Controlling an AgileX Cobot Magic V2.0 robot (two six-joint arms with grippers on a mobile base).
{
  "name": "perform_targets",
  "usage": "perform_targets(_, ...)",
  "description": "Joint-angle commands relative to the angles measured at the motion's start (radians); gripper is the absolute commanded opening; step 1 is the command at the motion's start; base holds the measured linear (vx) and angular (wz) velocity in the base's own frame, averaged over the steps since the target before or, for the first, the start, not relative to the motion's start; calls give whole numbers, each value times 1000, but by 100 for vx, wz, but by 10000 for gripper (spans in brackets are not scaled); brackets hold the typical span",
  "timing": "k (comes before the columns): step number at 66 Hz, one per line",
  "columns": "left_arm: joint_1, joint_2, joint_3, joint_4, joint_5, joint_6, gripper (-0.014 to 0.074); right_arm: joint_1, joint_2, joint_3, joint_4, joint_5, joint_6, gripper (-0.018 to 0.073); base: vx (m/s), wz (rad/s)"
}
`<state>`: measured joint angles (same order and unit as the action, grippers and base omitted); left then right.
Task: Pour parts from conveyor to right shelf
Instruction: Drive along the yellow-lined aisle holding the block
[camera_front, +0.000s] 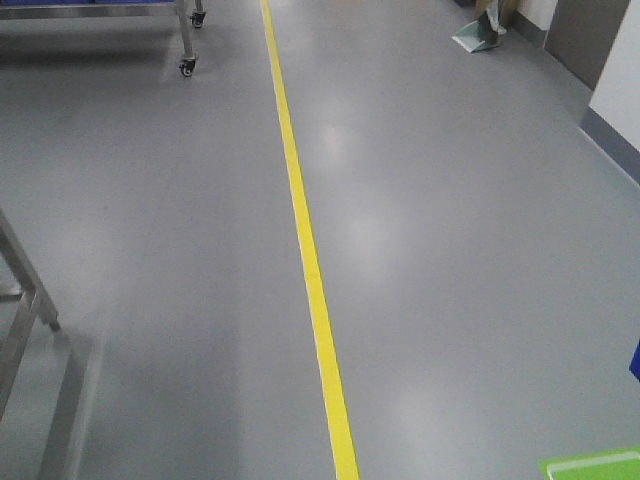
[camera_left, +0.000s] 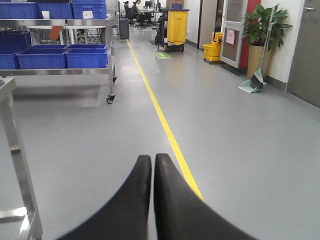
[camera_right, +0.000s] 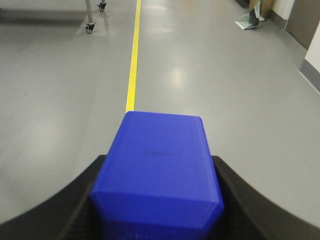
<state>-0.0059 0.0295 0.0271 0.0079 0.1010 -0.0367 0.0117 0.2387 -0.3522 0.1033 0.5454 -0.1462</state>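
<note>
My right gripper (camera_right: 157, 165) is shut on a blue plastic box (camera_right: 160, 165), which fills the middle of the right wrist view and is held above the grey floor. Its inside and any parts are hidden. A corner of the blue box (camera_front: 635, 360) shows at the right edge of the front view. My left gripper (camera_left: 152, 162) is shut and empty, its two black fingers (camera_left: 132, 200) pressed together, pointing down the aisle. No conveyor is in view. A wheeled metal shelf (camera_left: 107, 55) with blue bins (camera_left: 62, 57) stands at the left in the left wrist view.
A yellow floor line (camera_front: 310, 260) runs down the aisle. A metal frame leg (camera_front: 30, 300) stands at the left. A shelf caster (camera_front: 186, 68) is far left. A dustpan (camera_left: 252, 85) and plant (camera_left: 262, 30) stand by the right wall, and a yellow cart (camera_left: 176, 27) is far ahead. A green mat (camera_front: 595, 465) lies bottom right.
</note>
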Motion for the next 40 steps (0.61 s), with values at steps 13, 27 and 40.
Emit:
perform_targets(13, 4, 17, -20, -8, -79, -8, -6, -5, 16, -29, -1, -76, -5, -5, 78, 6)
perform_targets(27, 4, 17, -20, -8, -79, -8, -6, -5, 16, -29, 0, -76, -5, -5, 79, 4)
perform_targets(40, 4, 17, -20, -8, -79, -8, -6, -5, 16, -29, 0, -76, -5, -5, 80, 9)
